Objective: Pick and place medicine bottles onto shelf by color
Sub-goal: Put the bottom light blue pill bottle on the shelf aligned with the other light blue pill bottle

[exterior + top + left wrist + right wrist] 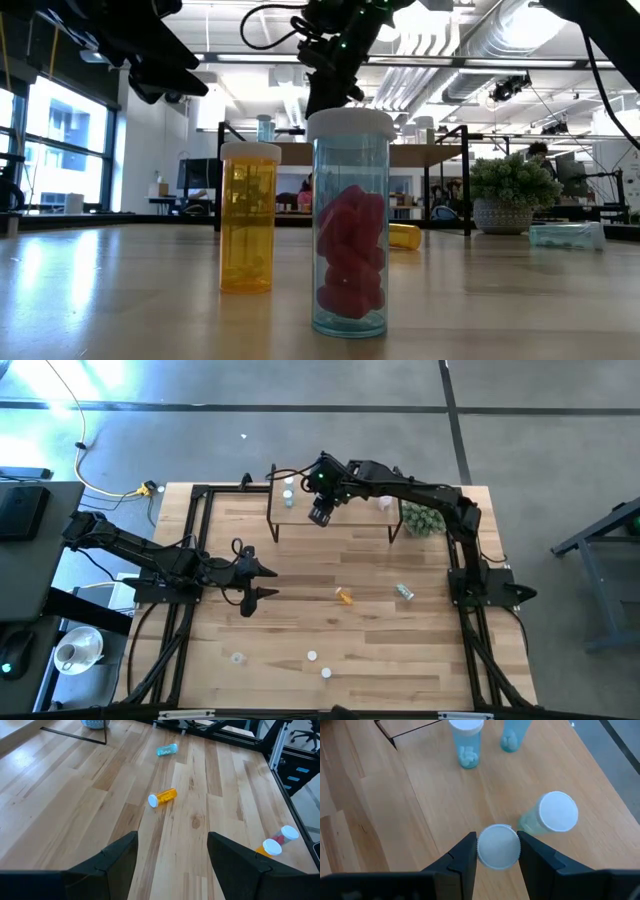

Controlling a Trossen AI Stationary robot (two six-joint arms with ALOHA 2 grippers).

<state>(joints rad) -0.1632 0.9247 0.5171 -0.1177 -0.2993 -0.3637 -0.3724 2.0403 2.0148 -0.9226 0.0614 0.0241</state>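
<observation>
My right gripper (498, 851) is over the left part of the light-wood shelf (350, 515) at the table's far side, shut on a white-capped bottle (498, 846) whose body is hidden under its cap. A pale green bottle (551, 816) stands right beside it, and two light blue bottles (466, 742) stand farther along the shelf. My left gripper (172, 857) is open and empty above the table's left middle (262, 582). An orange bottle (344, 596) and a blue-green bottle (404, 592) lie on their sides mid-table. My right gripper pinches the bottle's white cap (485, 851) between its two fingers, one on each side of the cap's rim. The fingers come from above, pointing down. The bottle is upright. The cap hides whether its base stands on the shelf.
An orange bottle (248, 215) and a clear blue bottle with red pills (350, 225) stand near the table's front edge, with another bottle (237, 657) at the front left. A potted green plant (422, 518) stands by the shelf's right end. A white-capped bottle (384, 502) stands on the shelf's right part.
</observation>
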